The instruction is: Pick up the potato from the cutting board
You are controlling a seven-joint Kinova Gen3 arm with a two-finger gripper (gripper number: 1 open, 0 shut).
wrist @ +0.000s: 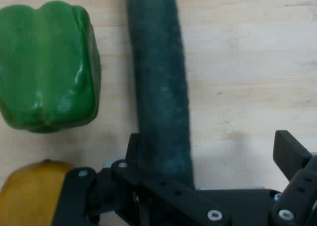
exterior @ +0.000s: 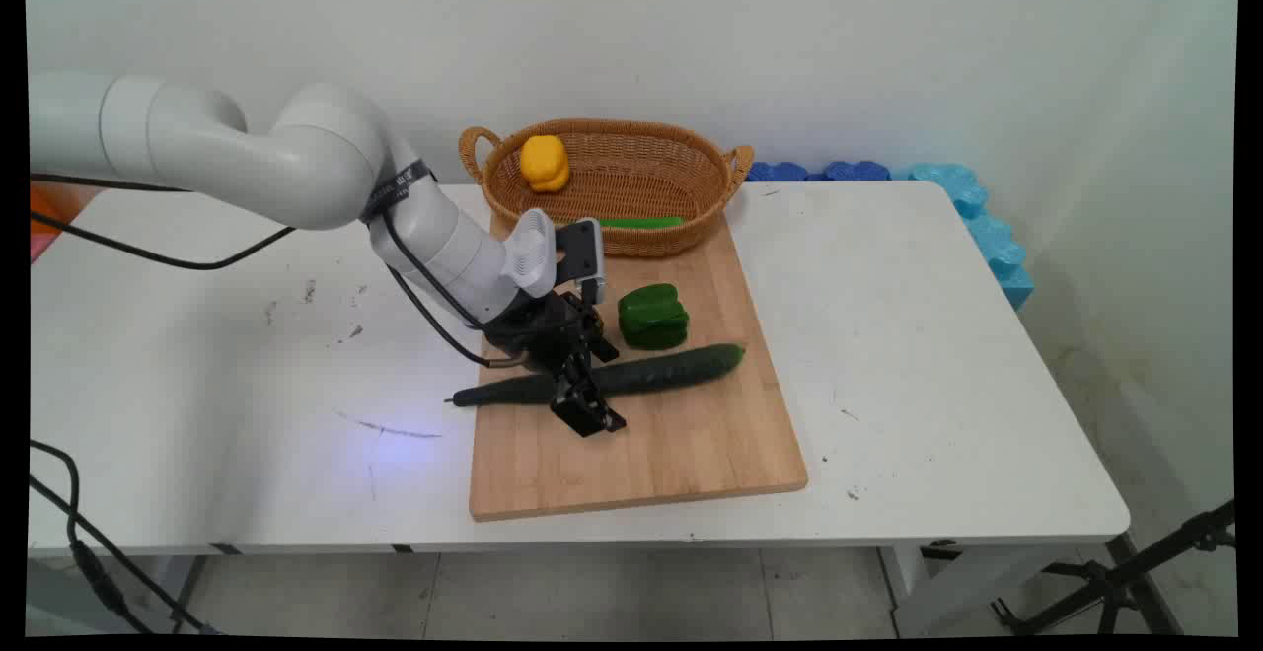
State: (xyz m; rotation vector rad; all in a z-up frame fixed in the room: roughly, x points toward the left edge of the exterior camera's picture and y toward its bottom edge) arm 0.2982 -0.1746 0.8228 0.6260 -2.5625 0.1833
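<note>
A long dark green cucumber (exterior: 671, 370) (wrist: 161, 87) lies across a wooden cutting board (exterior: 671, 444). My gripper (exterior: 584, 397) (wrist: 210, 151) is down over its left part, open and straddling it. In the hand view one finger (wrist: 132, 146) rests against the cucumber's side, while the other finger (wrist: 290, 151) stands well clear of it. A green bell pepper (exterior: 652, 316) (wrist: 47, 67) sits on the board just behind the cucumber. The hand view also shows a yellow rounded thing (wrist: 29, 194) beside the pepper; the arm hides it in the main view.
A wicker basket (exterior: 612, 125) stands at the board's far end, holding a yellow bell pepper (exterior: 545, 163) and a small green cucumber (exterior: 641, 223). Blue foam blocks (exterior: 972, 207) line the table's far right corner. Black cables hang at the left.
</note>
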